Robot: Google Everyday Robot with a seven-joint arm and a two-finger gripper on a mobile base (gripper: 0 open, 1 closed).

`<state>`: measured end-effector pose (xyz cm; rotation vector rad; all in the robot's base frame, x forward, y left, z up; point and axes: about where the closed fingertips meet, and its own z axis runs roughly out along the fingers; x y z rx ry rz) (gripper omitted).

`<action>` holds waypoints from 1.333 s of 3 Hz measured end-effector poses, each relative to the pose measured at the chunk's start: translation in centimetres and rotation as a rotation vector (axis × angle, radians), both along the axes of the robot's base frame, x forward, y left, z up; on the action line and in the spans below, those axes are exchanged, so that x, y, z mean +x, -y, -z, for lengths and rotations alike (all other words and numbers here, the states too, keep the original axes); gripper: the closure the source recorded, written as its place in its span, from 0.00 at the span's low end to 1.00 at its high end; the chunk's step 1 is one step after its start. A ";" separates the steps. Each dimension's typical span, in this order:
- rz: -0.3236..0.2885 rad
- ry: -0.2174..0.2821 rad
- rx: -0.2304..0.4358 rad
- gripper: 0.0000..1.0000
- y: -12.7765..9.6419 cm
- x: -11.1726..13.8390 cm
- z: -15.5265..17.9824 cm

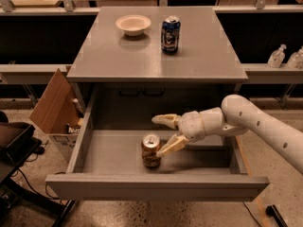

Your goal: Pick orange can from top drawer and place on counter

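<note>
1. Currently, the pincer [157, 136] is hovering inside the top drawer [156, 187], fingers gaping wide.
2. The orange can [151, 152] is standing upright on the drawer floor, just beside the pincer.
3. A blue can [170, 34] is sitting on the worktop [203, 51].

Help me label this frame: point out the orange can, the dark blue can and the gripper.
orange can [151, 152], camera view, mid-body, in the top drawer [113, 150].
dark blue can [170, 36], camera view, mid-body, on the counter [109, 56].
gripper [157, 136], camera view, between its open fingertips, beside the orange can.
</note>
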<state>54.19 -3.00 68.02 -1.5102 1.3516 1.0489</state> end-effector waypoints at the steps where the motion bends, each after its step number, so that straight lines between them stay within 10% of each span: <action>1: -0.079 0.014 -0.018 0.49 -0.7 -0.9 0.2; 4: -0.090 0.009 -0.013 0.00 -1.3 -1.1 0.3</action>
